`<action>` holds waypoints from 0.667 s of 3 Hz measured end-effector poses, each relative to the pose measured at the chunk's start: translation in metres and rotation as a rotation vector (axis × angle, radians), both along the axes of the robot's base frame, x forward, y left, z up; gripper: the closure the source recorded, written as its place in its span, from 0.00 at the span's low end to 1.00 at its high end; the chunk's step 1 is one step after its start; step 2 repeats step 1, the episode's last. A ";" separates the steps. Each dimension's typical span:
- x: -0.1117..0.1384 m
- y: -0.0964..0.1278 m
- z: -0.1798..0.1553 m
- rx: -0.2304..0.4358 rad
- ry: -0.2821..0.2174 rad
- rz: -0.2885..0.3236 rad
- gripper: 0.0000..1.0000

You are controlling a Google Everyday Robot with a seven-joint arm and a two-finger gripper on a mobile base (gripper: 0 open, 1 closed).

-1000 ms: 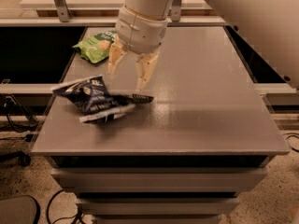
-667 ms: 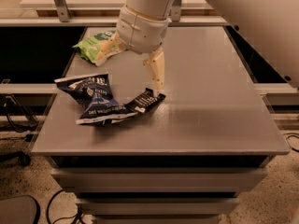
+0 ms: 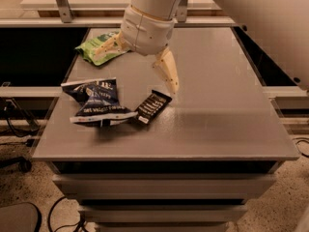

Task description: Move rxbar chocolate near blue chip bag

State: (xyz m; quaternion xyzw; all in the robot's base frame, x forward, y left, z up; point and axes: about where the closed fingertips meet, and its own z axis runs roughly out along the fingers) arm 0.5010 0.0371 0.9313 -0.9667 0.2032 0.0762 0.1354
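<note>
The rxbar chocolate [image 3: 152,106], a small flat black bar with white lettering, lies on the grey table [image 3: 217,110] with its lower left end touching the blue chip bag [image 3: 96,102]. The bag is navy, crumpled, with white lettering, and lies to the bar's left. My gripper [image 3: 137,66] hangs above the table just behind the bar, open wide and empty. One cream finger [image 3: 167,72] points down right above the bar; the other [image 3: 107,46] points left over the green bag.
A bright green snack bag [image 3: 99,47] lies at the table's back left, partly behind the gripper. The table's front edge runs just below the blue bag. Drawers sit under the tabletop. A metal frame post [image 3: 60,1] stands at the back left.
The gripper has opened wide and stayed at the same height. The rxbar, let go, now lies flat next to the blue chip bag.
</note>
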 end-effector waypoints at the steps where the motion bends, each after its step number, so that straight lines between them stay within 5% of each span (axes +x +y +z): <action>1: 0.000 0.002 0.000 0.004 0.007 0.009 0.00; 2: 0.000 0.002 0.000 0.004 0.007 0.009 0.00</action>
